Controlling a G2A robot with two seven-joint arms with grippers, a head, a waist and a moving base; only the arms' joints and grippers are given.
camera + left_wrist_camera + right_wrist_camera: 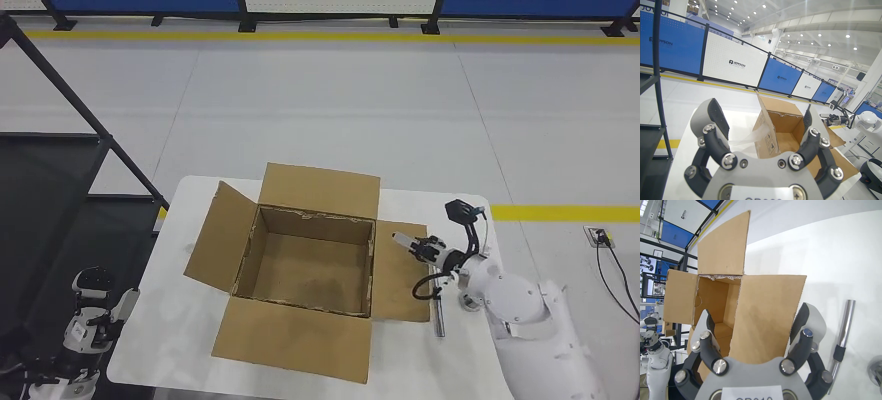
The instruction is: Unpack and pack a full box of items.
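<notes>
box (pixel 295 340) stands open on the counter (pixel 170 325), its side flap right beneath the open right tool (pixel 405 243), while the open left tool (pixel 761 106) sits well off the opposite side.

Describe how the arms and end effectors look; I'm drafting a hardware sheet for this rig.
The right arm has white shells, dark joints and a black cable. The left end effector and right end effector match: two curved fingers, silver-grey outside with black ribbed pads, black linkages, silver screws, a white printed label.
</notes>
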